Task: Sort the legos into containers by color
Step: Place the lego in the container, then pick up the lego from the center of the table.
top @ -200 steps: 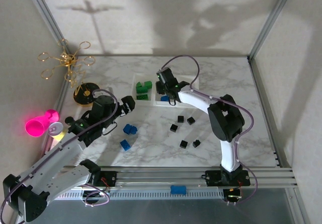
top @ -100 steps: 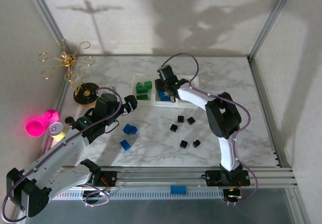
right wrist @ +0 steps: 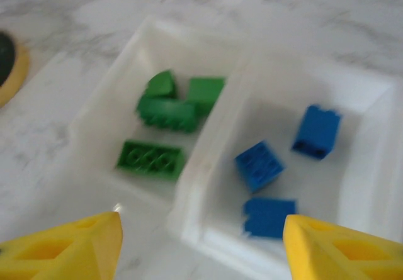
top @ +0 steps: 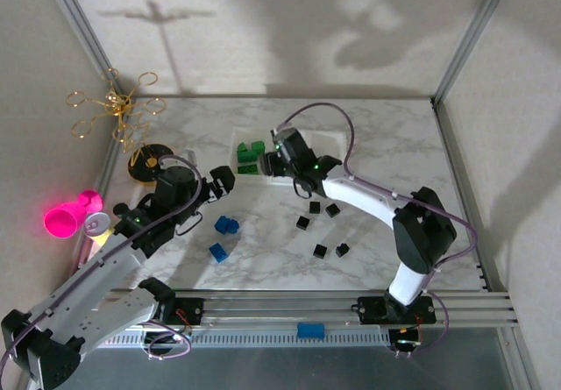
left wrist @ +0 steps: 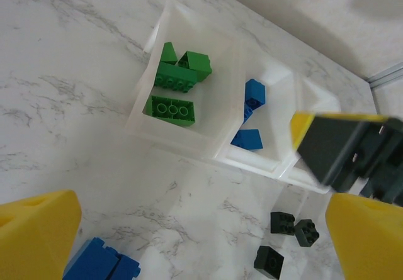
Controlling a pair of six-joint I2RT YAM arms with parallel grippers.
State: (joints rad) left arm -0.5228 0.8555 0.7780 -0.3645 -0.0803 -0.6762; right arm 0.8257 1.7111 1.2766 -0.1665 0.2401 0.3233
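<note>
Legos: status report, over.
Left end effector and right end effector open, empty. Green legos in one tray, blue legos in the next; loose blue legos, black legos on the table. Right end effector over the trays.

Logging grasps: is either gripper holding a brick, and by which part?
Nothing is held; the left gripper and right gripper are both open, empty.

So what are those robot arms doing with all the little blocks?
They're sorting them by color into white trays. Green bricks sit in one tray, blue bricks in the next. The right gripper hovers open and empty over the trays, and the left gripper, open too, hangs near two loose blue bricks. Black bricks wait on the table.
</note>
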